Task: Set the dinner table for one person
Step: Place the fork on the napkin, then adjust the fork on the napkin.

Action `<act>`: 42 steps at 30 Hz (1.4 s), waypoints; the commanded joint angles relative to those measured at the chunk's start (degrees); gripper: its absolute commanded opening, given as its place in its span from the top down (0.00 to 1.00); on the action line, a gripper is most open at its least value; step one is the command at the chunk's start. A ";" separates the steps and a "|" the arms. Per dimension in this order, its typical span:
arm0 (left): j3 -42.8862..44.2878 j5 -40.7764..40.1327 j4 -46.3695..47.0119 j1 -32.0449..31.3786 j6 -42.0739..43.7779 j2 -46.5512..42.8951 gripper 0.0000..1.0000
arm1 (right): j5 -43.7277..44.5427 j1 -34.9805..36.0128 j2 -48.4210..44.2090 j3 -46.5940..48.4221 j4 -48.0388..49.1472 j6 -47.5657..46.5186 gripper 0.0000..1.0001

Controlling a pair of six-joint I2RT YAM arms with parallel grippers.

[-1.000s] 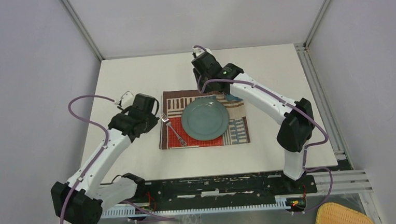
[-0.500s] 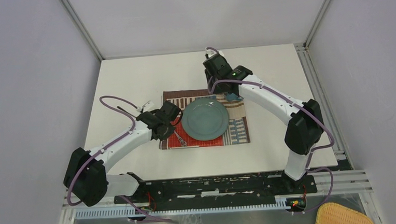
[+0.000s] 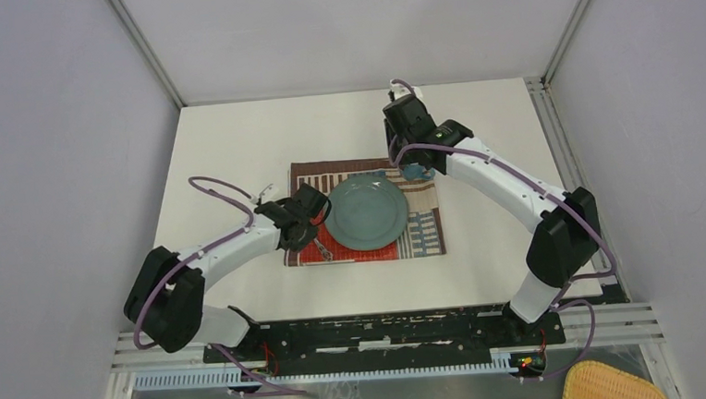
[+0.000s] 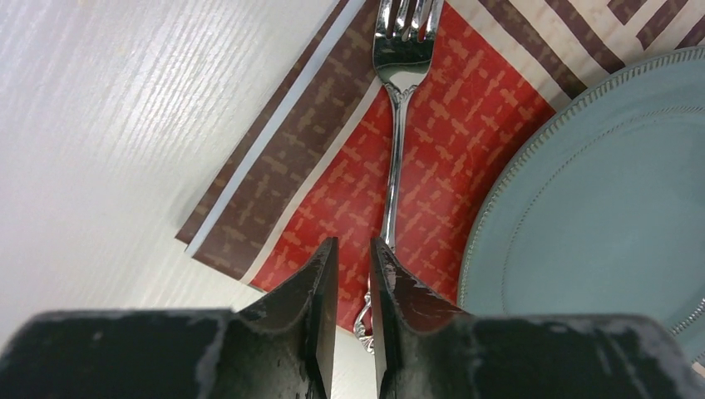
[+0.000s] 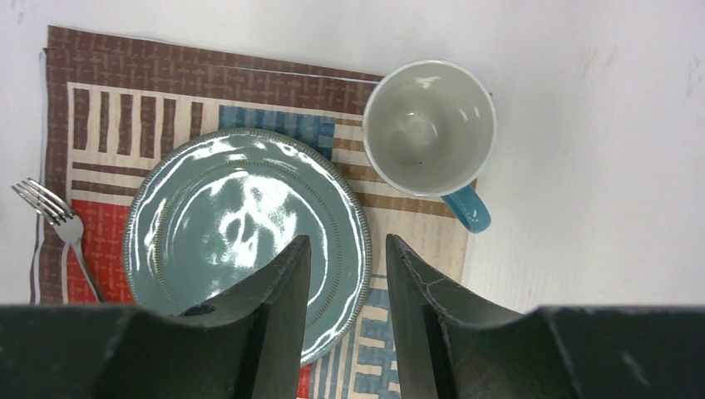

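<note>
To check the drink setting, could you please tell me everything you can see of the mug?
The mug looks ceramic, glossy off-white inside, with a blue handle; its outer wall hardly shows. It stands upright, mouth up, and is empty. It sits over the far right corner of the striped placemat, its rim reaching past the mat's edge above the white dinner table. It is just beyond the blue-green plate, apparently not touching it. Nothing grips it.

The large flat white rectangular matte tabletop (image 3: 235, 151) lies level and smooth. A metal rail (image 3: 561, 154) edges its right side, and it stretches back from the black base rail (image 3: 385, 332).
</note>
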 commanded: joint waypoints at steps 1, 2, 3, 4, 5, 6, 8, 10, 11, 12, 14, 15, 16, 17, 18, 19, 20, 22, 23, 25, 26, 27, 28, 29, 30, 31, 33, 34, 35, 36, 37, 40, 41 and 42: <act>0.28 -2.21 3.75 -0.28 -3.22 1.84 0.72 | 1.81 -1.21 -3.62 -1.18 2.54 1.22 0.56; 0.52 -2.32 3.71 -0.28 -3.16 2.40 0.73 | 1.71 -1.33 -3.71 -1.30 2.43 1.26 0.56; 0.75 -2.45 3.75 -0.24 -3.22 2.96 0.73 | 1.58 -1.45 -3.85 -1.32 2.43 1.25 0.56; 0.88 -2.62 3.74 -0.24 -3.23 3.41 0.73 | 1.56 -1.53 -3.94 -1.39 2.42 1.35 0.56; 1.03 -2.80 3.81 -0.23 -3.38 3.87 0.74 | 1.48 -1.54 -4.02 -1.53 2.45 1.46 0.56; 1.13 -2.97 3.86 -0.22 -3.50 4.21 0.74 | 1.33 -1.61 -4.17 -1.65 2.44 1.48 0.56; 1.26 -3.19 4.03 -0.23 -3.68 5.06 0.75 | 1.02 -1.66 -4.38 -1.90 2.47 1.62 0.56; 1.34 -3.45 4.28 -0.30 -3.72 5.62 0.75 | 0.82 -1.65 -4.49 -2.09 2.52 1.71 0.56; 1.31 -3.48 4.60 -0.24 -3.76 5.61 0.74 | 0.75 -1.64 -4.49 -2.20 2.57 1.71 0.56; 1.23 -3.55 5.01 -0.23 -3.76 5.47 0.74 | 0.69 -1.70 -4.49 -2.20 2.45 1.71 0.56; 1.18 -3.53 5.53 -0.25 -3.83 5.18 0.74 | 0.64 -1.61 -4.49 -2.37 2.48 1.65 0.56; 1.25 -3.49 5.58 -0.24 -3.86 5.18 0.74 | 0.58 -1.70 -4.48 -2.44 2.45 1.76 0.56; 1.26 -3.49 5.56 -0.24 -3.94 5.01 0.74 | 0.48 -1.69 -4.42 -2.46 2.52 1.76 0.56; 1.12 -3.56 5.61 -0.23 -4.01 4.85 0.74 | 0.43 -1.65 -4.37 -2.47 2.53 1.78 0.56; 1.03 -3.68 5.55 -0.23 -4.07 4.53 0.74 | 0.39 -1.73 -4.28 -2.52 2.58 1.77 0.56; 0.89 -3.74 5.65 -0.23 -4.06 4.21 0.74 | 0.30 -1.73 -4.19 -2.47 2.55 1.77 0.56; 0.79 -3.81 5.90 -0.24 -4.01 3.95 0.73 | 0.29 -1.73 -4.14 -2.47 2.55 1.82 0.56; 0.68 -4.13 6.34 -0.24 -4.03 3.64 0.72 | 0.14 -1.73 -3.97 -2.47 2.58 2.03 0.56; 0.70 -4.23 6.60 -0.24 -4.15 3.78 0.72 | 0.04 -1.69 -3.96 -2.42 2.55 2.08 0.56; 0.97 -4.19 7.21 -0.24 -3.98 4.14 0.72 | -0.05 -1.73 -3.88 -2.42 2.54 2.08 0.56; 1.19 -4.16 7.41 -0.23 -3.91 4.38 0.72 | 0.13 -1.70 -3.80 -2.31 2.29 2.04 0.56; 1.44 -4.23 7.43 -0.23 -3.96 4.73 0.71 | 0.19 -1.74 -3.85 -2.28 2.22 2.05 0.56; 1.78 -4.34 7.47 -0.24 -3.88 5.16 0.71 | 0.22 -1.73 -3.91 -2.29 2.23 1.96 0.56; 2.10 -4.38 7.54 -0.22 -3.86 5.59 0.71 | 0.29 -1.75 -3.93 -2.25 2.24 1.96 0.56; 2.48 -4.44 7.56 -0.15 -3.81 6.15 0.71 | 0.29 -1.75 -3.96 -2.27 2.23 1.95 0.56; 2.83 -4.41 7.63 -0.19 -3.77 6.64 0.71 | 0.29 -1.73 -3.96 -2.21 2.17 1.87 0.56; 3.33 -4.20 7.60 -0.15 -3.77 7.79 0.71 | 0.30 -1.74 -3.96 -2.12 2.08 1.86 0.56; 3.45 -4.19 7.57 -0.19 -3.85 8.11 0.71 | 0.29 -1.75 -3.89 -2.12 2.06 1.86 0.56; 3.42 -4.15 7.59 -0.20 -4.14 8.38 0.71 | 0.34 -1.75 -3.88 -2.12 2.02 1.86 0.56; 3.27 -4.04 7.63 -0.17 -4.38 8.57 0.71 | 0.42 -1.75 -3.93 -2.12 2.00 1.82 0.56; 3.09 -4.02 7.73 -0.15 -4.69 8.75 0.71 | 0.46 -1.70 -3.96 -2.12 2.00 1.80 0.56; 2.70 -4.02 7.76 -0.12 -5.26 9.40 0.71 | 0.40 -1.75 -3.87 -2.21 2.03 1.69 0.56; 2.60 -3.97 7.74 -0.08 -5.40 9.50 0.71 | 0.38 -1.71 -3.80 -2.20 2.05 1.70 0.56; 2.52 -3.97 7.78 -0.08 -5.49 9.59 0.71 | 0.38 -1.74 -3.75 -2.28 2.06 1.70 0.56</act>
